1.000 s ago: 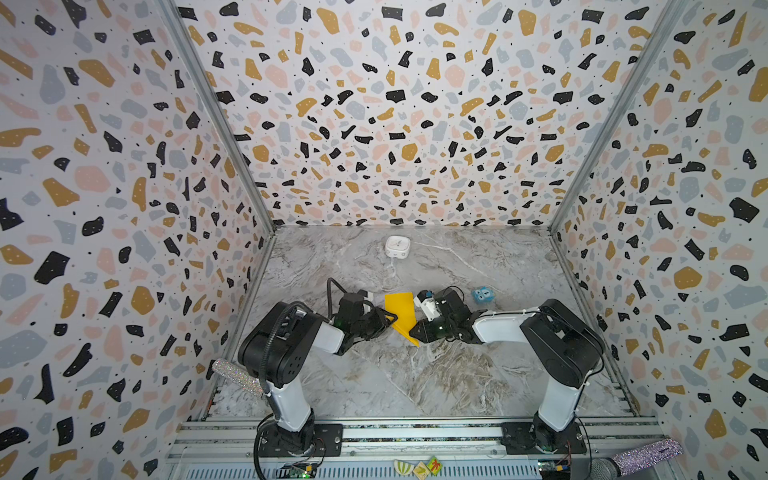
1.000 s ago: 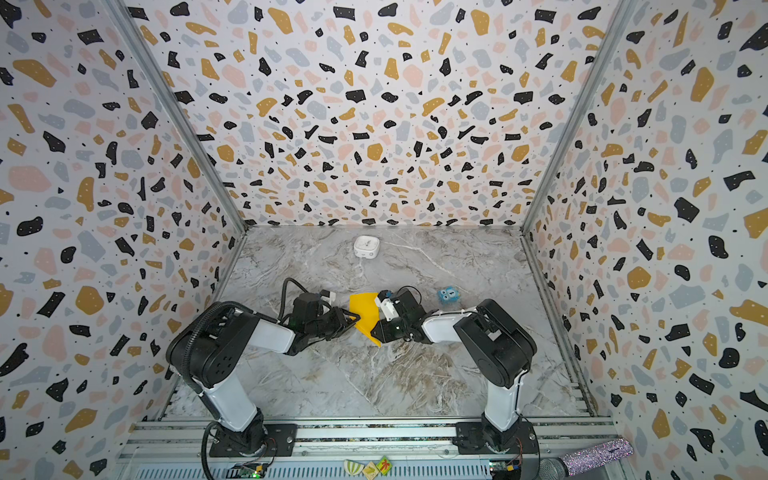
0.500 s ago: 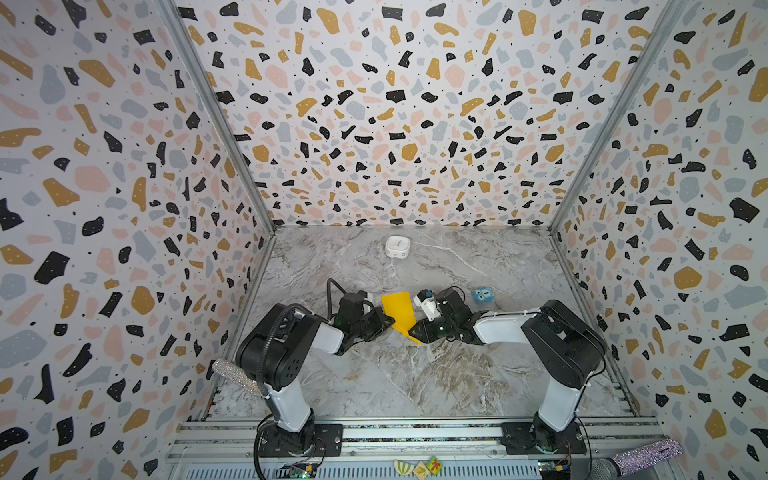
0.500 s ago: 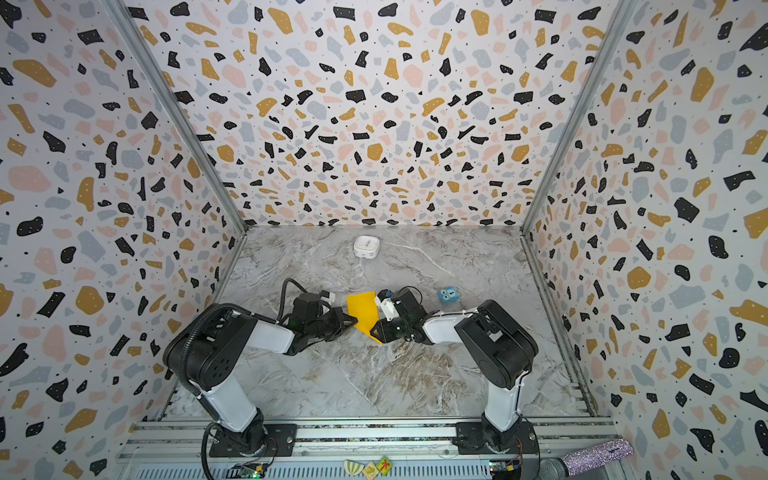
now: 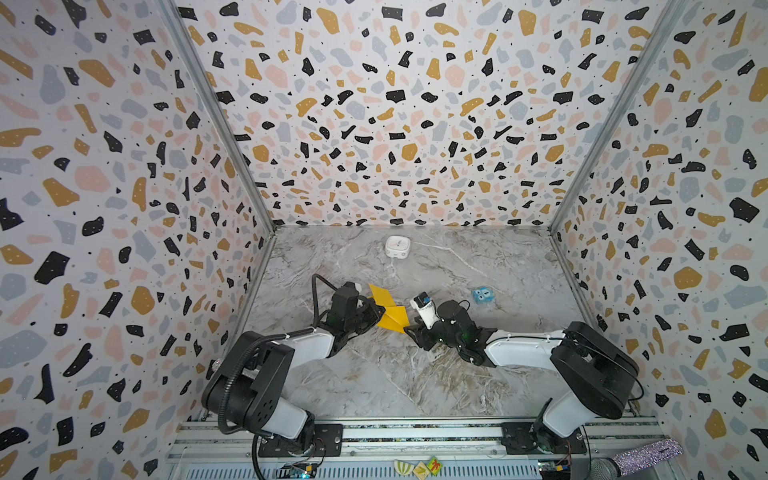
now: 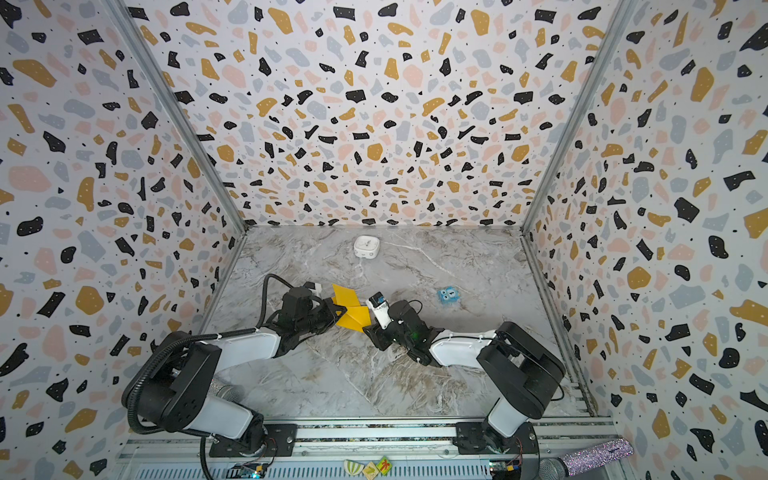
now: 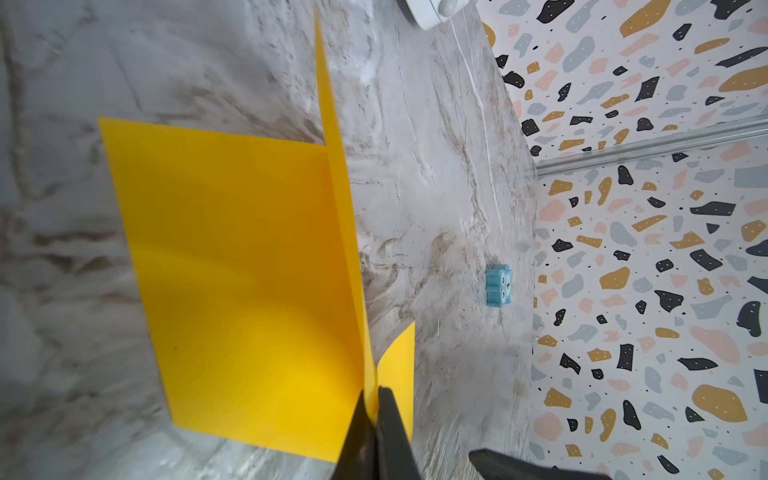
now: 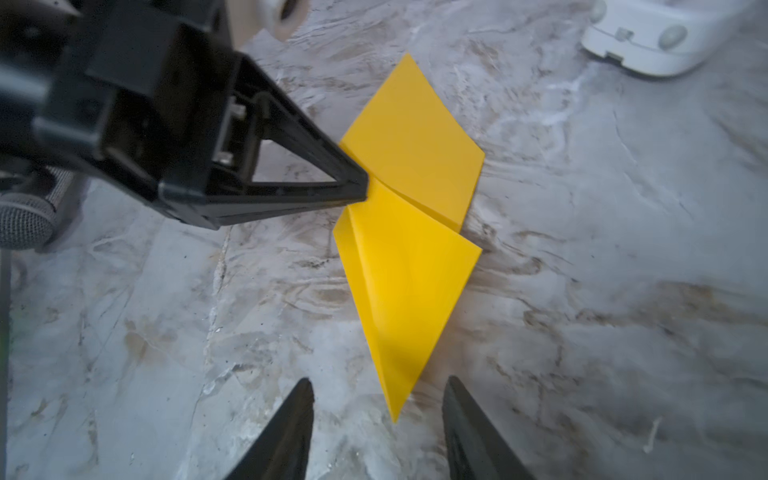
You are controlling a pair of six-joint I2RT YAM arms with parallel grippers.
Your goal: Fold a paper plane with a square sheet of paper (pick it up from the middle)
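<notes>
The square sheet of paper (image 5: 388, 309) (image 6: 351, 309) is bright yellow and is held up above mid-table, buckled into two flaps that meet at a raised ridge. My left gripper (image 5: 379, 310) (image 6: 343, 310) is shut on that ridge at the sheet's middle; in the left wrist view its jaws (image 7: 376, 395) pinch the paper (image 7: 249, 270) edge-on. My right gripper (image 5: 409, 328) (image 6: 368, 328) stands open just right of the sheet. In the right wrist view the gripper (image 8: 379, 380) straddles the paper's (image 8: 411, 270) pointed corner without touching it. No paper plane shows in any view.
A white rounded box (image 5: 397, 247) (image 8: 665, 37) sits near the back wall. A small blue cube with eyes (image 5: 482, 296) (image 7: 498, 286) lies right of the right wrist. Patterned walls close three sides. A glittery microphone (image 5: 640, 455) rests on the front rail.
My left gripper has closed on the middle of the paper, and the sheet has buckled up into two flaps. My right gripper has opened and released the paper.
</notes>
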